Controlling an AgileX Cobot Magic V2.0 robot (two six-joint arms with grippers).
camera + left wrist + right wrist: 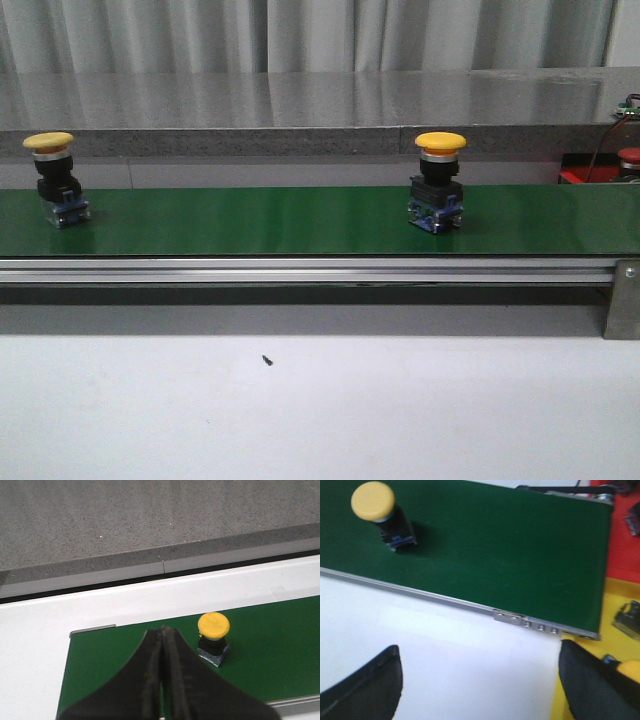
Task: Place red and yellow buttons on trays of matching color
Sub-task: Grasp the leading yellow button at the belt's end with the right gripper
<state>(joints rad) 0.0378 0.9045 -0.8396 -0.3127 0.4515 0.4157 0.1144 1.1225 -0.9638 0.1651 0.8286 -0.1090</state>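
Grey pleated curtain at the back, a speckled grey stone ledge (300, 110) below it, then the long green conveyor belt (300, 220) on its aluminium rail, with white worktop (300, 400) in front.

Far left of the belt, about 9 o'clock in the front view: first yellow mushroom-cap button (57, 180) on a black body with a blue base, upright. The left wrist view shows it (213, 637) just past the left end effector (162, 635), whose black fingers are pressed together, holding nothing.

Right of centre, about 2 o'clock: second yellow-capped button (438, 182), same build, upright, well apart from the first. The right wrist view has it (381, 512) on the belt; the right end effector (480, 680) hovers over the worktop with fingers spread wide, empty.

Far right, 3 o'clock: a bright red flat tray (585, 176) carrying a red-capped button (629, 158). The right wrist view also shows a yellow tray (607, 645) past the belt's end, with dark parts on it.

Judgement: pick-up not yet begun; both yellow buttons await transfer. The right arm needs to reach forward over the belt, close on the nearer button's black body, then carry it to the yellow tray. The left must open first.
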